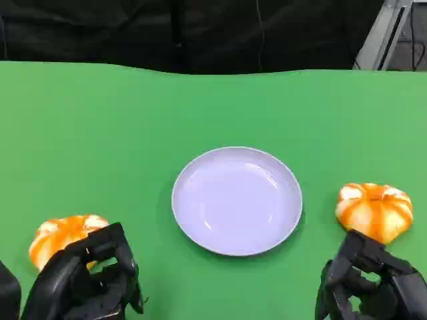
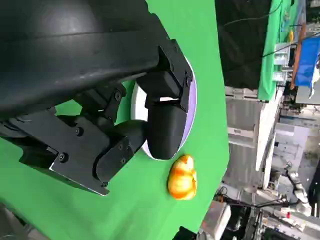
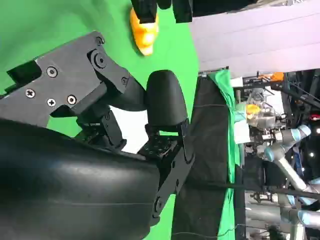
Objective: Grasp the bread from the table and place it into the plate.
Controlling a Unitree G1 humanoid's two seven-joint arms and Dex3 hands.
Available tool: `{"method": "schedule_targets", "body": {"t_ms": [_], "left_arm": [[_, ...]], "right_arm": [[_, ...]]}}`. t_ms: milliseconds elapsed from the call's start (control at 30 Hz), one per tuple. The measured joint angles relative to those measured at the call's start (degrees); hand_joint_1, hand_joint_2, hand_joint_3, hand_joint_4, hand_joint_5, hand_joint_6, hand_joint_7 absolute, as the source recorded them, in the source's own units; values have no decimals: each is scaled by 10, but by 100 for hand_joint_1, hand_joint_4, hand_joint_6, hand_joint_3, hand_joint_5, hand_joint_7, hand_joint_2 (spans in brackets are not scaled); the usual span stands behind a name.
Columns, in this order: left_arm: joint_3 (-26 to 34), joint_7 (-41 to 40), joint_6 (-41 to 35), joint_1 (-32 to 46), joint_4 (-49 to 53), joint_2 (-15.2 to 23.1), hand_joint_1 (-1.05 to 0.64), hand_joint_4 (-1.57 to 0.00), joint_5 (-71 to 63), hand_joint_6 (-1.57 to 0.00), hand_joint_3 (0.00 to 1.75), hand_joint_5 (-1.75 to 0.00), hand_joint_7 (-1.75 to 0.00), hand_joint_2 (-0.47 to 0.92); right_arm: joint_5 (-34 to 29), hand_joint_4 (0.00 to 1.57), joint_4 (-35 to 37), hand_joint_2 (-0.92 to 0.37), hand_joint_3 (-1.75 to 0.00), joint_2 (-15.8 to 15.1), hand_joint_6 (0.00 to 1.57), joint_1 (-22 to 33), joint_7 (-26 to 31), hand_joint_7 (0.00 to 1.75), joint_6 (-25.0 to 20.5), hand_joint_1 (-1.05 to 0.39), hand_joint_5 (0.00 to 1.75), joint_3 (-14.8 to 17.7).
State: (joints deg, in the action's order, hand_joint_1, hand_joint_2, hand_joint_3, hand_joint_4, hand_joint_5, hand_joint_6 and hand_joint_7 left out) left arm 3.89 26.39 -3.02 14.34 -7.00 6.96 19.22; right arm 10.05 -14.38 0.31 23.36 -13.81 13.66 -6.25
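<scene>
Green worktop [image 1: 213, 107] has one bread [image 1: 374, 210] each side of the empty plate [image 1: 237, 200], so I've parked my left hand [image 1: 83, 280] and right hand [image 1: 373, 287] in front of them, both holding nothing, fingers loose.

The left hand [image 1: 87, 277] sat low at the near left of the head view, fingers curled inward and holding nothing. The right hand [image 1: 373, 287] sat low at the near right, fingers likewise bent in and holding nothing. In each wrist view the hand's black shell and bent fingers [image 2: 165, 125] [image 3: 162, 102] were seen closed on nothing.
</scene>
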Motion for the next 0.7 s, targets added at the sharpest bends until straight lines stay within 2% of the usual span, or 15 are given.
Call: {"method": "schedule_targets", "body": {"t_ms": [533, 600, 667, 700], "left_arm": [[0, 0, 6, 0, 4, 0, -10, -83, -9, -71, 116, -175, -171, 58], [0, 0, 6, 0, 3, 0, -8, -77, -10, -74, 112, -174, -157, 60], [0, 0, 14, 2, 2, 0, -7, -76, -14, -75, 111, -174, -153, 60], [0, 0, 16, 3, 1, 0, -19, -73, -16, -77, 84, -134, -110, 64]], "right_arm": [[0, 85, 0, -57, -121, 0, 68, 0, 1, 170, 0, -14, 175, 0], [0, 85, 0, -58, -121, 0, 67, 0, 1, 169, 0, -13, 175, 0], [0, 85, -1, -58, -121, 0, 67, 1, 1, 169, 0, -12, 175, 0], [0, 85, -1, -58, -120, 0, 67, 1, 1, 169, 0, -12, 175, 0]]}}
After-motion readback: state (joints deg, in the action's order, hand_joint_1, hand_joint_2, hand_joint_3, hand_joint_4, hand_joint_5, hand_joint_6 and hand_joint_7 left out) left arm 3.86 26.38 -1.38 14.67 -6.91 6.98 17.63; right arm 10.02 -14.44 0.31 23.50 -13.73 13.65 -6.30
